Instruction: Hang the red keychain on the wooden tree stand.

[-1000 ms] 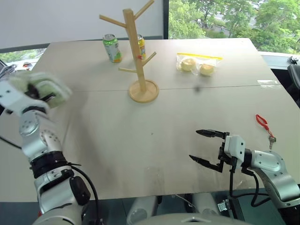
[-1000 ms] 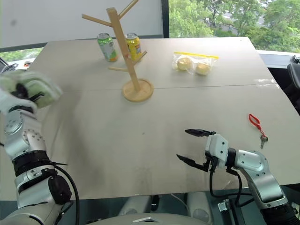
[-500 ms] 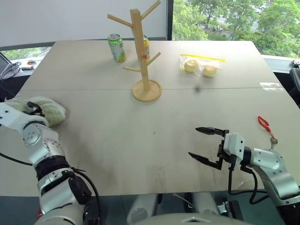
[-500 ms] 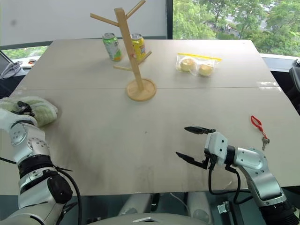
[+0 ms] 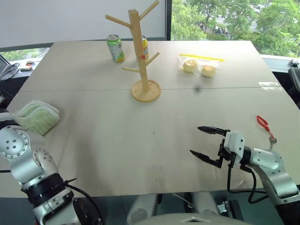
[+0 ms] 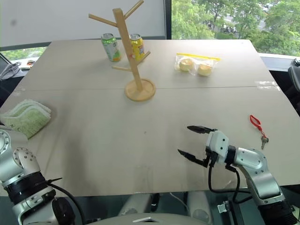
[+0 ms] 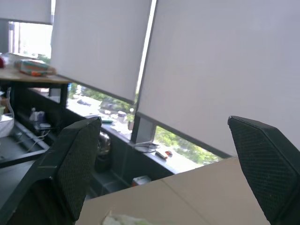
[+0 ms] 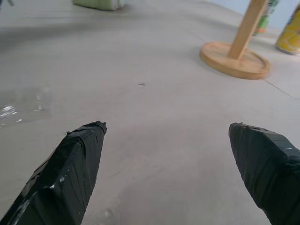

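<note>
Both of your grippers have their jaws spread wide with nothing between them: the right gripper [image 5: 204,142] low over the worktop [image 5: 117,136], the left gripper [image 7: 164,168] raised. Your red keychain [image 5: 264,124] lies flat near the worktop's right edge, well apart from the wooden tree stand [image 5: 140,51] at the far side.

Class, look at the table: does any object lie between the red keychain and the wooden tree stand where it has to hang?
Nothing visible does. The red keychain lies near the table's right edge, and bare tabletop runs from it to the wooden tree stand. The bagged buns sit farther back, off that line.
</note>
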Controlling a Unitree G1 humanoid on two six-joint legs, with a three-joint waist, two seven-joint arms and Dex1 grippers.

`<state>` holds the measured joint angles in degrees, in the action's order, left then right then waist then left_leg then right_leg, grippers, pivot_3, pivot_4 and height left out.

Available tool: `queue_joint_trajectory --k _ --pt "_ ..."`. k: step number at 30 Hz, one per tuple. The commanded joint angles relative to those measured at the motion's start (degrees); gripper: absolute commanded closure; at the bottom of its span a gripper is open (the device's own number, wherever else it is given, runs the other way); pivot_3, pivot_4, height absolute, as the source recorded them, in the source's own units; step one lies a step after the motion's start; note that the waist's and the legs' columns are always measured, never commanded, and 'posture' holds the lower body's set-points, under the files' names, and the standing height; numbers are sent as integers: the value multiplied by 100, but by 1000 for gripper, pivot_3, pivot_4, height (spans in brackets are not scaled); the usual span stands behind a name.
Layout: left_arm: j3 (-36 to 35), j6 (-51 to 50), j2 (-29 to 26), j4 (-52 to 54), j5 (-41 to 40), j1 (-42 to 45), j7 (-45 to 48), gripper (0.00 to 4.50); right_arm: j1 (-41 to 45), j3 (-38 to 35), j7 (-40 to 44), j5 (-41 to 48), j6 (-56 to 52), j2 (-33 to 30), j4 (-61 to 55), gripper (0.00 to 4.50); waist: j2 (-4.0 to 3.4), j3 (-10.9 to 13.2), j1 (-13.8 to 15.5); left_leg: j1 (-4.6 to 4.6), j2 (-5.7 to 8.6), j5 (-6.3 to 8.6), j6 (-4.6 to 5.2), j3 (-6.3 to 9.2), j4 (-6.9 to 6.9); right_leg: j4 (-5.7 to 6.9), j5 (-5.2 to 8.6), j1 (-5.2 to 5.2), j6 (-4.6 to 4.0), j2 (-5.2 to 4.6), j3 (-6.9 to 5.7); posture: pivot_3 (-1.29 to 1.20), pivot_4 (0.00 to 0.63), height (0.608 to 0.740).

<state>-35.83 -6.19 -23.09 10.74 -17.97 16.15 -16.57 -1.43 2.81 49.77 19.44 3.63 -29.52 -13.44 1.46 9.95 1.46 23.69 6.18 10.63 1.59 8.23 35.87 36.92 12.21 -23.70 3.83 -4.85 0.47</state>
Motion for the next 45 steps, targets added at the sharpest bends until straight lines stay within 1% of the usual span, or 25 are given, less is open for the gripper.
queue_joint_trajectory --k 1,4,6,9,12,14,16,19,20,23,30,36,45 --pt "1326 -261 137 628 -497 -105 1401 25 318 -621 -852 448 -471 322 -217 0 -3 0 39 1 0 0 0 -2 5 1 0 2 -1 12 1 0 150 740" --pt "2028 -581 258 968 -973 -347 2262 25 418 -921 -1308 784 -1100 421 -483 0 -6 1 28 3 0 0 2 -12 8 1 -5 2 -13 17 15 0 150 740" --pt "2494 -726 266 1224 -1179 -604 2830 25 455 -1108 -1651 884 -1488 422 -617 0 -6 1 -35 3 -1 3 7 -19 2 0 -7 -3 -13 18 29 0 150 740" --pt "3207 -565 40 1449 -1001 -1062 3780 25 500 -1427 -2200 979 -2041 399 -733 0 -12 1 -99 -1 -8 -3 24 -38 -18 -3 -6 -12 -15 20 48 0 150 740" --pt "3590 -96 -217 1383 -687 -1380 4559 25 446 -1735 -2409 1045 -2292 325 -751 0 -18 4 -98 -12 -29 -7 30 -56 -38 -9 6 -14 -35 19 63 0 150 740" --pt "3756 199 -332 1247 -607 -1560 5053 25 381 -2006 -2458 1135 -2402 262 -699 0 -33 1 -76 -13 -41 -6 28 -57 -41 -9 8 -14 -38 22 60 0 150 740" --pt "3796 304 -398 964 -864 -1679 5680 25 235 -2369 -2351 1208 -2501 51 -440 0 -53 -2 -59 -14 -43 -2 22 -61 -41 -11 13 -13 -31 20 62 0 150 740" --pt "3903 583 -489 690 -886 -1746 6368 25 61 -2728 -2091 1211 -2492 -255 39 0 -60 -2 -51 -8 -42 2 15 -74 -41 -16 19 -9 -21 18 52 0 150 740" --pt "4001 499 -544 723 -1083 -1797 6743 25 5 -2832 -1969 1195 -2484 -371 267 0 -60 -2 -53 -6 -42 0 19 -76 -40 -17 19 -10 -21 18 51 0 150 740" --pt "4245 799 -670 590 -1001 -1936 7472 25 -125 -3072 -1637 1163 -2409 -658 869 0 -69 -3 -67 -6 -42 -8 36 -85 -40 -20 15 -9 -27 1 55 0 150 740" --pt "4565 1592 -626 114 -683 -1895 8314 25 -232 -3101 -1047 991 -2338 -1107 1733 0 -100 -16 -81 -7 -60 -8 38 -113 -43 -19 20 -8 -18 -4 54 0 150 740" --pt "4566 1965 -459 -390 -517 -1835 8384 25 20 -2997 -871 820 -2155 -1206 2191 0 -103 -18 -76 -5 -61 -6 45 -131 -42 -20 21 -8 -16 -13 54 0 150 740" --pt "4629 2036 -451 -391 -418 -1983 8427 25 190 -2780 -797 710 -2178 -1080 2381 0 -105 -19 -74 -3 -61 -6 45 -130 -42 -20 22 -8 -15 -14 53 0 150 740"
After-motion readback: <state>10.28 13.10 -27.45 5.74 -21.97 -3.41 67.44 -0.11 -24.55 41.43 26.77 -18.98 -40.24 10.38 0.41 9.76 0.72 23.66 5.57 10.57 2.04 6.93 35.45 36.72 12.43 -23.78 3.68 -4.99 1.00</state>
